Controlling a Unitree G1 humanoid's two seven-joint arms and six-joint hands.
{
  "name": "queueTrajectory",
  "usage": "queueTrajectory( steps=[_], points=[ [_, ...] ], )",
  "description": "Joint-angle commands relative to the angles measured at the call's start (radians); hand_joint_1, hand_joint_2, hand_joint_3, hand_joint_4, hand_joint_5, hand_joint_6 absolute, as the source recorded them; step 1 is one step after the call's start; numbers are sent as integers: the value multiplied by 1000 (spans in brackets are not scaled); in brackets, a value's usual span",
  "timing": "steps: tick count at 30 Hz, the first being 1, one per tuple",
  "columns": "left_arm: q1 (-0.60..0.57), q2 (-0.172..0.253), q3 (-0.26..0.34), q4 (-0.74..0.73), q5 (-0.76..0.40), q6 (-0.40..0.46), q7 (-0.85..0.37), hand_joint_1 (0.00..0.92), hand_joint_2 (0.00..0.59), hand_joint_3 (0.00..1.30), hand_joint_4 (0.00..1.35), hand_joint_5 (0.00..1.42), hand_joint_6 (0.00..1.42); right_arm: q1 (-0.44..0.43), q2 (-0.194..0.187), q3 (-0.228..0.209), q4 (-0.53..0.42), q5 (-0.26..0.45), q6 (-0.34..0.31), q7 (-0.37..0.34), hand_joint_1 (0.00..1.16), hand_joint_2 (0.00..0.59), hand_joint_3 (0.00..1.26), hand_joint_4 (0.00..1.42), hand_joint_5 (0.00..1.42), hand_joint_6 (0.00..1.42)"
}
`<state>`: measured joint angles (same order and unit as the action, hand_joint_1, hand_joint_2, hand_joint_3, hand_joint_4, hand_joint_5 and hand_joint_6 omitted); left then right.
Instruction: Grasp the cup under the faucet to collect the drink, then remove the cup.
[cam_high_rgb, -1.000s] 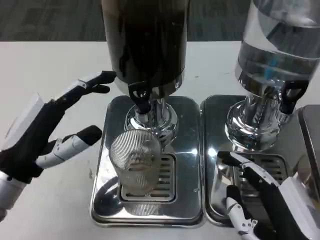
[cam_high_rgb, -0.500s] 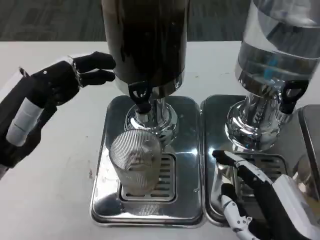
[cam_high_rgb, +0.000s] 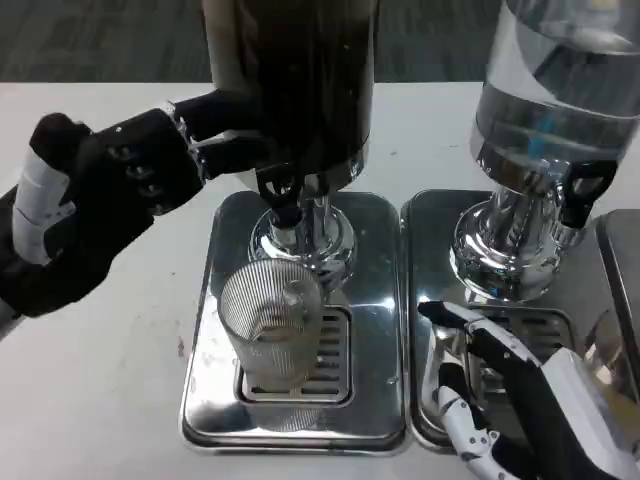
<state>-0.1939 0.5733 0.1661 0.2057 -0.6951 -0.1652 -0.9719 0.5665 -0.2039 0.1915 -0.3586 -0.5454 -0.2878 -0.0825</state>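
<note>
The ribbed cup (cam_high_rgb: 271, 320) stands on the drip tray (cam_high_rgb: 372, 300) under the faucet (cam_high_rgb: 279, 192). Left hand (cam_high_rgb: 130, 180) fingers reach the faucet, holding nothing; right hand (cam_high_rgb: 520, 400) fingers are spread, apart from the cup.

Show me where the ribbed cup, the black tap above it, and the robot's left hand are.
Ribbed cup (cam_high_rgb: 270, 322), head view, on its ribbed side wall.
Black tap (cam_high_rgb: 280, 192), head view, on its handle.
Left hand (cam_high_rgb: 125, 180), head view, on its black palm.

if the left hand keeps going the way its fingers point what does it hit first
Most likely the black tap handle of the dark drink dispenser. The left hand points rightward, its fingertips already at the dispenser's lower edge just above that handle. Depth is unclear, so they may brush the dispenser body first.
</note>
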Motion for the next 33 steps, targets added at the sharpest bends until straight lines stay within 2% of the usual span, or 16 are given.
queueTrajectory(
  steps=[1, 9, 17, 33],
  points=[
    [-34, -11, 22, 9, 10, 51, -33, 0, 49, 255, 151, 208, 126, -6, 9, 1, 14, -2, -7, -23, 463, 572, 240, 211, 148, 230],
    [-83, -22, 25, 45, 26, 119, -75, 0, 53, 254, 148, 198, 109, -10, 16, 6, 35, 3, -15, -42, 463, 572, 241, 211, 148, 231],
    [-128, -53, 8, 63, 58, 176, -117, 0, 54, 228, 121, 190, 106, -21, 28, 11, 54, 4, -10, -57, 463, 572, 248, 211, 157, 231],
    [-151, -116, -30, 55, 112, 197, -141, 0, 65, 204, 100, 174, 93, -33, 42, 11, 80, 13, -11, -67, 463, 572, 250, 211, 158, 231]
  ],
)
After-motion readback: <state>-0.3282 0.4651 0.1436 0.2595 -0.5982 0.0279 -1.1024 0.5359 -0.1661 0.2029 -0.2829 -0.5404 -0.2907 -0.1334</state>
